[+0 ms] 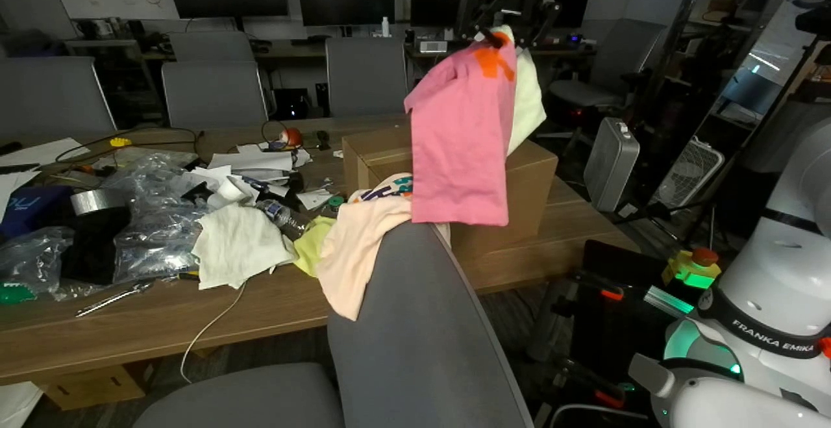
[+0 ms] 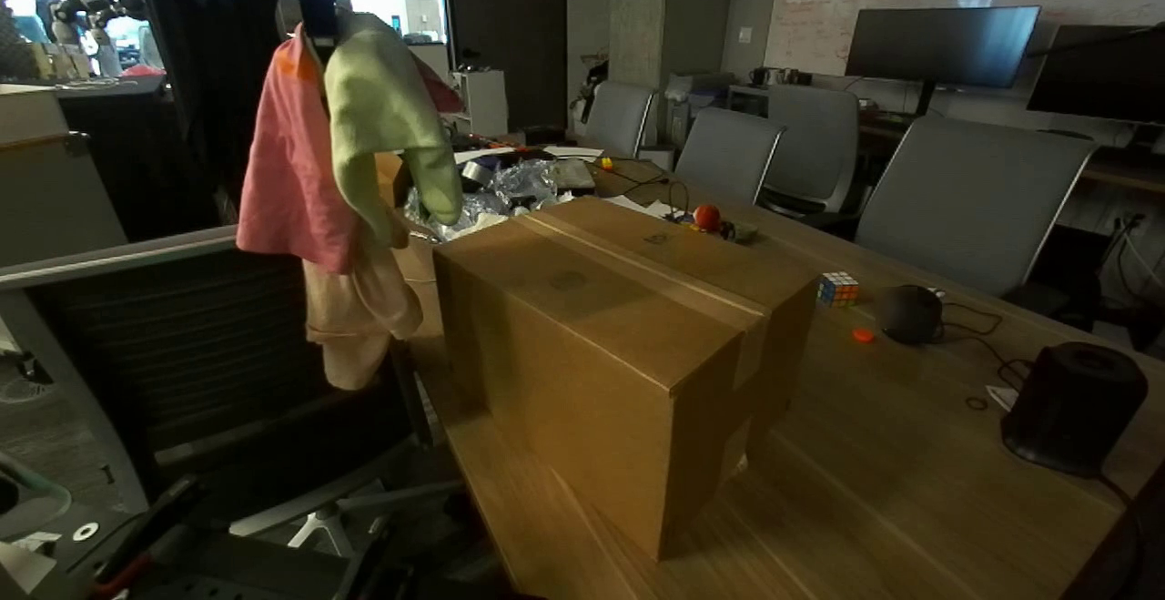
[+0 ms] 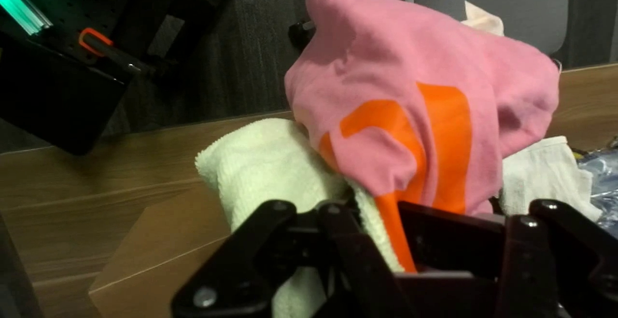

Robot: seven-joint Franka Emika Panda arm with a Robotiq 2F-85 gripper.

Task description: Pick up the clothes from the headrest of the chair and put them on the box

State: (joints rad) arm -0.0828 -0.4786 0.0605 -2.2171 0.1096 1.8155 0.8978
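My gripper (image 1: 500, 37) is shut on a pink cloth (image 1: 461, 136) with an orange print and a pale green cloth (image 1: 527, 100). Both hang from the fingers; the wrist view shows the pink cloth (image 3: 386, 52) and the green cloth (image 3: 270, 163) pinched together. The closed brown cardboard box (image 2: 564, 381) stands on the table. In an exterior view the gripper (image 2: 319, 31) is beside the box, above the chair back (image 2: 118, 259). A peach cloth (image 1: 363, 239) is draped over the headrest of the grey chair (image 1: 422, 324). I cannot tell whether the pink cloth touches it.
The wooden table (image 1: 260, 324) holds plastic bags (image 1: 156, 220), papers, a white cloth (image 1: 240, 246) and a lime cloth (image 1: 315, 243) beside the chair. Beyond the box are a Rubik's cube (image 2: 837, 290) and a black cylindrical device (image 2: 1074, 409). Other chairs line the far side.
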